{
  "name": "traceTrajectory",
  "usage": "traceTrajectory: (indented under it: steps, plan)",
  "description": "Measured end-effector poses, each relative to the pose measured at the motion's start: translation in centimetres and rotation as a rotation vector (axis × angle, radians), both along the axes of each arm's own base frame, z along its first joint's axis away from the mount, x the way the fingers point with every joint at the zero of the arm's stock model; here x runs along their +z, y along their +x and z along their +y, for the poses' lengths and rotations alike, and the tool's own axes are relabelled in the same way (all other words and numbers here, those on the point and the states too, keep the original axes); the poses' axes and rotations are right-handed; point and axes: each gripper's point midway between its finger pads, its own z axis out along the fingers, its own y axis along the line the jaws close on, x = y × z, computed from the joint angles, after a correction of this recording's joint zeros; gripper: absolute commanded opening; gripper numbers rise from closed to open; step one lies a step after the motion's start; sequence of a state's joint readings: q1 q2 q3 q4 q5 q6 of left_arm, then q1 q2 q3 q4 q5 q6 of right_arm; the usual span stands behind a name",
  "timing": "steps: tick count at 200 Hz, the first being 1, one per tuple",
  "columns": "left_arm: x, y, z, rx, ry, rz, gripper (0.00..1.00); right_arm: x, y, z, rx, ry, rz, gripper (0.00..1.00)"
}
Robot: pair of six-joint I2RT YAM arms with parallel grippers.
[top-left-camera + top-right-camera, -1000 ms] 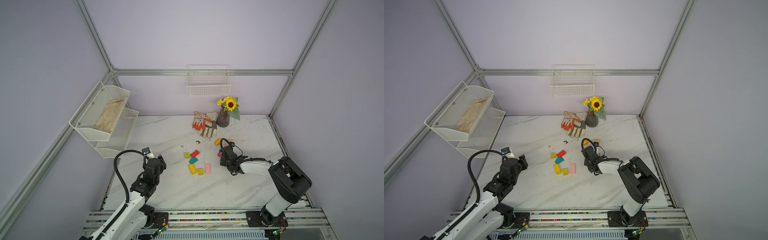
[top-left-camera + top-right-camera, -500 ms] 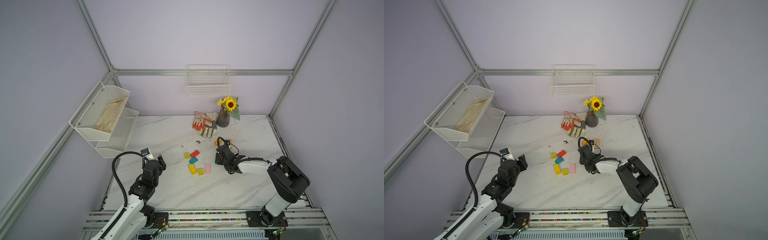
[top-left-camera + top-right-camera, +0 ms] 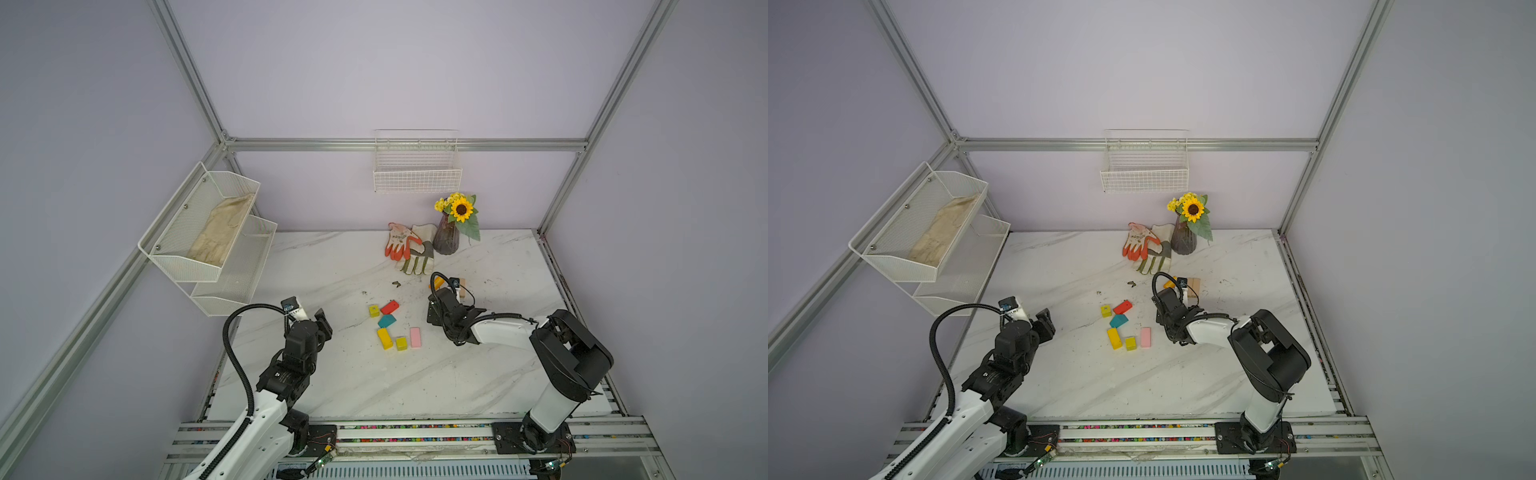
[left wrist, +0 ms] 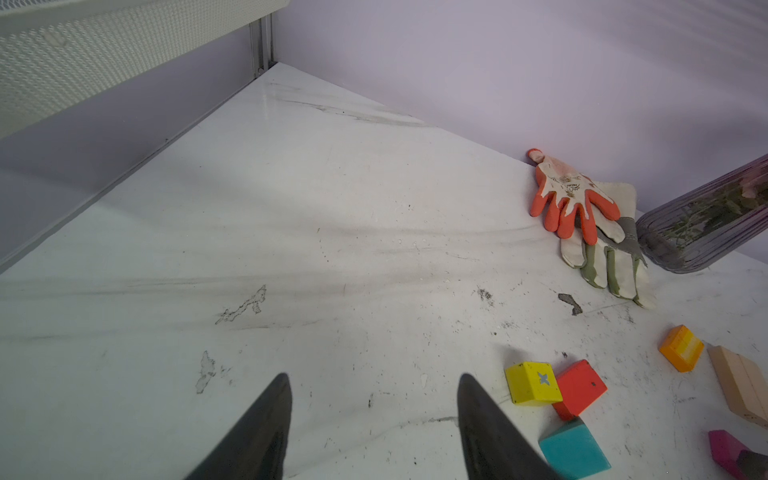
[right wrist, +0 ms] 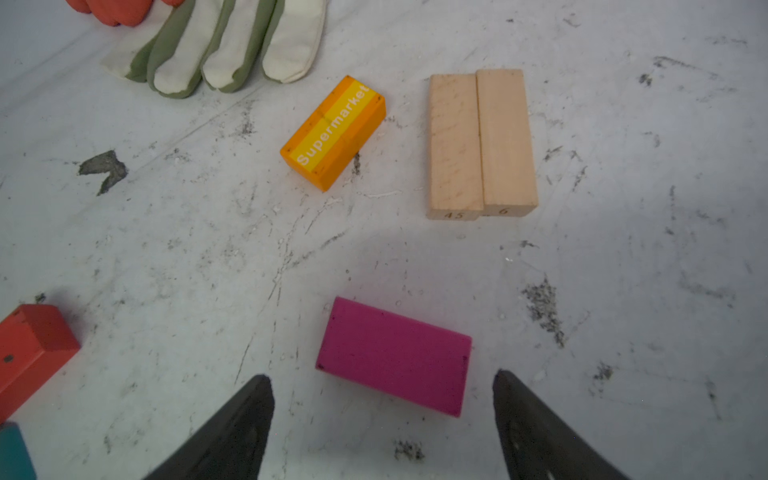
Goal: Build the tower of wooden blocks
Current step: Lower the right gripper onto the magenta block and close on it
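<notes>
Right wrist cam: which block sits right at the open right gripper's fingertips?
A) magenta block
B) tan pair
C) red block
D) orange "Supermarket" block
A: in the right wrist view the magenta block lies flat just at the tips of the right gripper, with a gap to each finger. The orange block and the tan blocks lie farther off.

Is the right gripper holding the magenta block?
No, the right gripper is open, and the magenta block lies flat between its fingertips, touching neither.
</notes>
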State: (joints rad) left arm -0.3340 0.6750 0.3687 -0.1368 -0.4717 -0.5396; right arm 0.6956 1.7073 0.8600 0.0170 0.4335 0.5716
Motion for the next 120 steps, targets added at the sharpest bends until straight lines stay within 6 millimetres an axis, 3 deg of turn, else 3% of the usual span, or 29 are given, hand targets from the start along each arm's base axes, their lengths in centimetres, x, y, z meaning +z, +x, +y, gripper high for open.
traceTrajectory:
  steps: [90,120]
  plan:
    - [-0.2,-0.1,0.0,-0.004,0.0,0.005,0.62,-2.0,0.5,0.1,-0.012,-0.039,0.03,0.85]
    - [-0.2,-0.1,0.0,-0.004,0.0,0.005,0.62,-2.2,0.7,0.3,-0.015,-0.04,0.033,0.8]
